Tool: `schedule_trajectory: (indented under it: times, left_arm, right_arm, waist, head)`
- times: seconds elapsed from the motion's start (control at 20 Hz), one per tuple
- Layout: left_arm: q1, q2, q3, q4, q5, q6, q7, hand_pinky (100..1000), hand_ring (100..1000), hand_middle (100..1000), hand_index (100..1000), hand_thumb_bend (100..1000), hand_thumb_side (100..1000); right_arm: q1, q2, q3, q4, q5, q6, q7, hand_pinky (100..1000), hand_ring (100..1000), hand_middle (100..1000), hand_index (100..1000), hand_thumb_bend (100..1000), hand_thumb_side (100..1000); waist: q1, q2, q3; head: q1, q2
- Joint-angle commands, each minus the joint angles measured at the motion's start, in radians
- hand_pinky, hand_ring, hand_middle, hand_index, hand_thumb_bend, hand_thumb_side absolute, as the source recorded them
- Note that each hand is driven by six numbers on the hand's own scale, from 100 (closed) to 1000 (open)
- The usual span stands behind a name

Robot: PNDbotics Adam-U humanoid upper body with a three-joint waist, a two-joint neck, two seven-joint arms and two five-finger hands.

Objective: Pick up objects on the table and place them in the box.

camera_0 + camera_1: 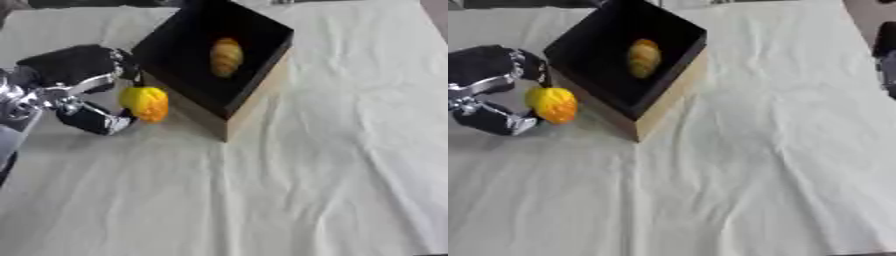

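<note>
A box (249,102) with tan walls and a black inside stands at the upper middle of the table. A yellow-brown oblong object (227,57) lies inside it. My left hand (74,67) comes in from the left, its fingers and thumb curled round a yellow-orange rounded object (145,102). That object is held just left of the box's near-left wall, close to its rim. At the right edge of the right eye view a dark part of my right hand (884,55) shows, apart from the box.
A wrinkled white cloth (297,190) covers the whole table. A bare stretch of the cloth lies in front of and to the right of the box. The table's far edge runs just behind the box.
</note>
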Motion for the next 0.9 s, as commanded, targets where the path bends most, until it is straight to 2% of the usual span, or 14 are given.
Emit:
schedule_trajectory:
  times: [0.05, 0.25, 0.4, 0.55, 0.7, 0.9]
  left_arm:
    - [-0.05, 0.063, 0.066, -0.059, 0.052, 0.011, 0.027, 780, 733, 606, 634, 100, 100]
    - [-0.139, 0.047, 0.095, 0.027, 0.14, -0.041, 0.036, 786, 742, 613, 639, 100, 100]
    - [-0.211, 0.0, 0.099, 0.135, 0.144, -0.094, 0.051, 788, 742, 615, 638, 100, 100]
    - [-0.268, -0.075, 0.099, 0.227, 0.092, -0.134, 0.074, 788, 743, 615, 641, 100, 100]
    - [-0.303, -0.145, 0.103, 0.317, -0.004, -0.163, 0.107, 790, 744, 620, 648, 100, 100]
    - [-0.322, -0.231, 0.137, 0.468, -0.15, -0.171, 0.176, 787, 745, 621, 656, 100, 100]
  right_arm:
    - [-0.008, -0.034, -0.015, -0.016, 0.001, -0.007, -0.008, 930, 864, 610, 849, 100, 100]
    - [-0.019, -0.042, -0.008, -0.016, -0.007, -0.011, -0.006, 929, 863, 611, 849, 100, 100]
    - [-0.029, -0.044, -0.004, -0.016, -0.016, -0.009, -0.003, 929, 863, 611, 849, 100, 100]
    - [-0.044, -0.041, 0.001, -0.016, -0.027, -0.004, 0.003, 929, 863, 610, 849, 100, 100]
    - [-0.064, -0.038, 0.008, -0.016, -0.041, -0.005, 0.014, 928, 863, 610, 848, 100, 100]
    - [-0.086, -0.032, 0.015, -0.016, -0.062, -0.008, 0.027, 928, 862, 610, 848, 100, 100]
  waist:
    - [-0.002, -0.03, -0.004]
    - [0.001, -0.036, -0.019]
    - [0.002, -0.037, -0.036]
    - [0.0, -0.035, -0.057]
    - [-0.004, -0.032, -0.081]
    - [-0.012, -0.03, -0.105]
  head:
    - [-0.011, -0.009]
    - [-0.005, -0.008]
    - [0.006, -0.011]
    - [0.019, -0.014]
    - [0.035, -0.017]
    - [0.061, -0.022]
